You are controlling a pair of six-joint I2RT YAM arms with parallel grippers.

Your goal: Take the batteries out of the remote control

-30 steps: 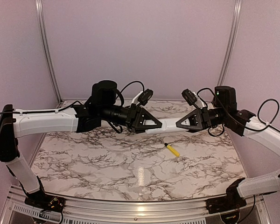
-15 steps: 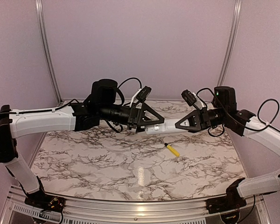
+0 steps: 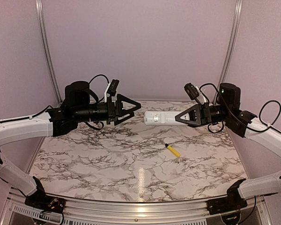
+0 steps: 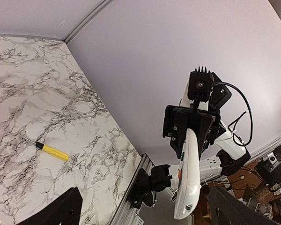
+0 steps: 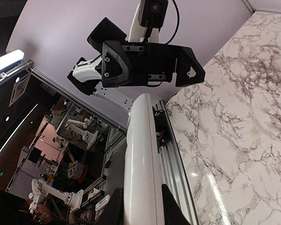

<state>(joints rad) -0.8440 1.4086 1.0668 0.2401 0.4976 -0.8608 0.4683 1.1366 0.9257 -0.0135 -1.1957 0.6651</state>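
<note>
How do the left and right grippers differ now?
The left gripper is open and holds nothing; the right gripper is shut on one end of the remote control. The left gripper stands clear of the remote; the right one carries it above the table. Both face each other.

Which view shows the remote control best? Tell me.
Left wrist: the remote control runs full length, near, clamped in the right hand. Top external shows it small, side-on; right wrist shows it foreshortened.

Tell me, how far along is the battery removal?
Done: nothing visible; no batteries show yet. In hand: the right tool holds the remote control in the air; the left tool is open, apart from it. To do: get the batteries out.
</note>
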